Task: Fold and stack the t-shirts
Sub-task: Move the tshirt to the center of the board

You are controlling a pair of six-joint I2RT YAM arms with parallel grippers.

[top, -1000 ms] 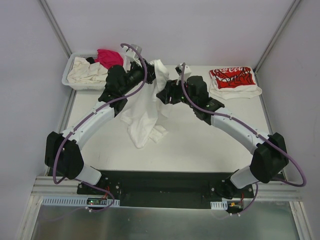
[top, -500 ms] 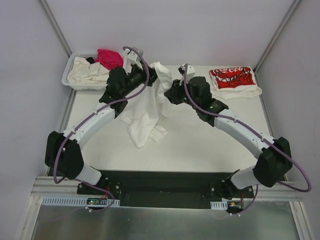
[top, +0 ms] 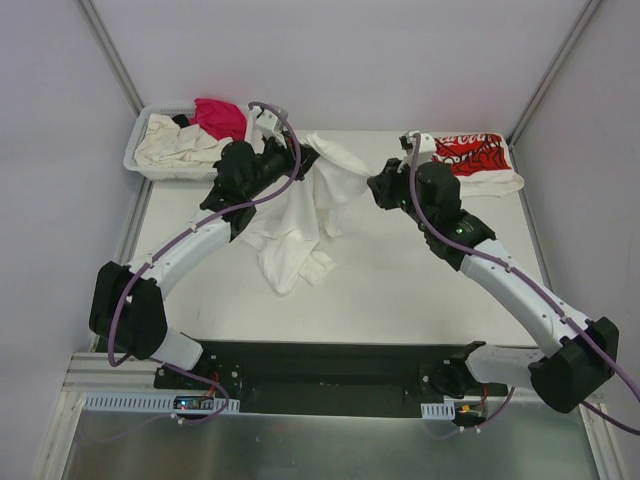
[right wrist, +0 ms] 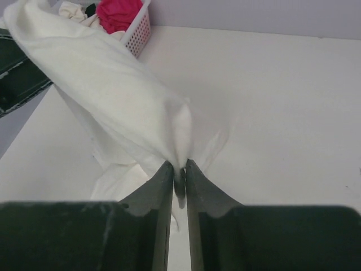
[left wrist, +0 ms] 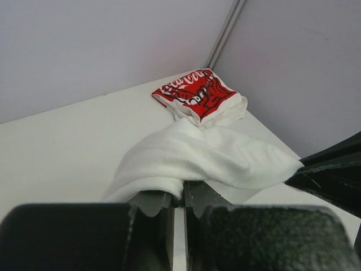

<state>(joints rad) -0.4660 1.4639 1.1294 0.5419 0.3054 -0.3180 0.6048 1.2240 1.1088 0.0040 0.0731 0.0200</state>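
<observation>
The white shirt [top: 290,225] is held stretched between 2 grippers, each clamped on a fold: left gripper [left wrist: 177,196], right gripper [right wrist: 179,172]. Its remainder is draped on the table [top: 400,275].

The white table [top: 420,290] fills the middle, matte under soft, even light. Plain pale grey walls close it in: the back wall [top: 350,60], the left wall [top: 45,200] and the right wall [top: 600,220]. A silver left post [top: 110,55] and right post [top: 560,65] slant up at the far corners. At the near edge sits a black plate [top: 320,375], then a brushed metal sheet [top: 320,445].
</observation>
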